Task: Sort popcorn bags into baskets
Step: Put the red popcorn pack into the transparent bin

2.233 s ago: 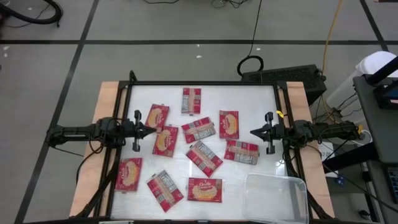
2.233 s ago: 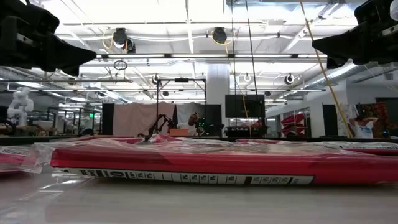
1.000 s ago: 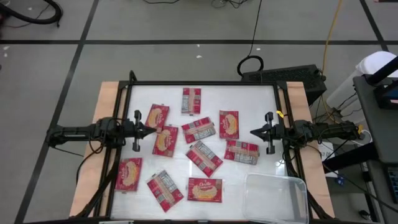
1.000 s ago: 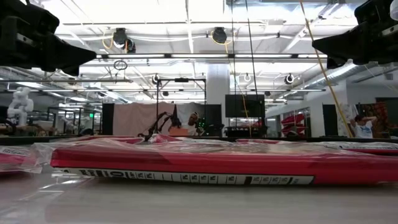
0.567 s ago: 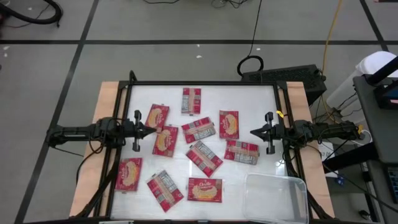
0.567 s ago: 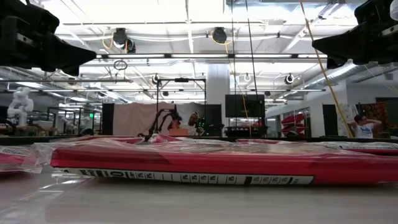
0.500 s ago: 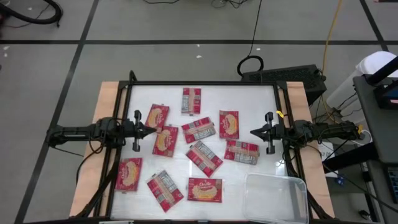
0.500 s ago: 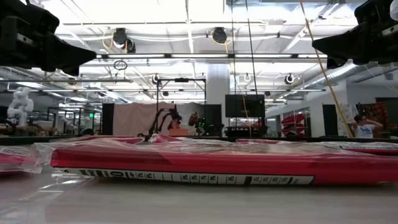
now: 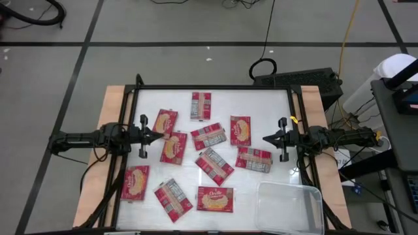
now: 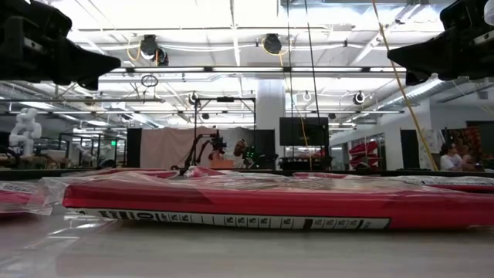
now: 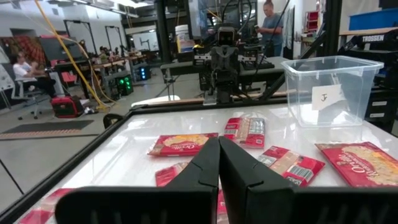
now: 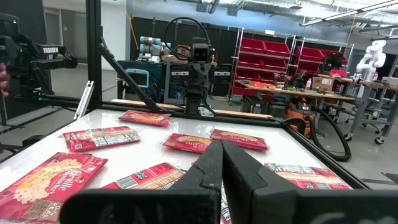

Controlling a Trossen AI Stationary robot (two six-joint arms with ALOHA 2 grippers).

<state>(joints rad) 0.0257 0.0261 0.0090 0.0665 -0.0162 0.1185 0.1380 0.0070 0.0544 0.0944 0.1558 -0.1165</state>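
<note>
Above the table (image 9: 274,104), both claws stay pressed together: left claw (image 9: 160,136), right claw (image 9: 264,138). The popcorn bags (image 9: 213,164) and the empty basket (image 9: 289,207) lie unmoved.

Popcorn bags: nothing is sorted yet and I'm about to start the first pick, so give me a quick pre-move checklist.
1. Left end effector empty, fingers shut: ok.
2. Right end effector empty, fingers shut: ok.
3. Clear bin on the table, no bags inside: ok.
4. Popcorn bags lie flat and scattered: ok.
5. Fingers opened for a grasp: not ok.
6. Bag by the left end effector overlapping the one beside it: ok.
</note>
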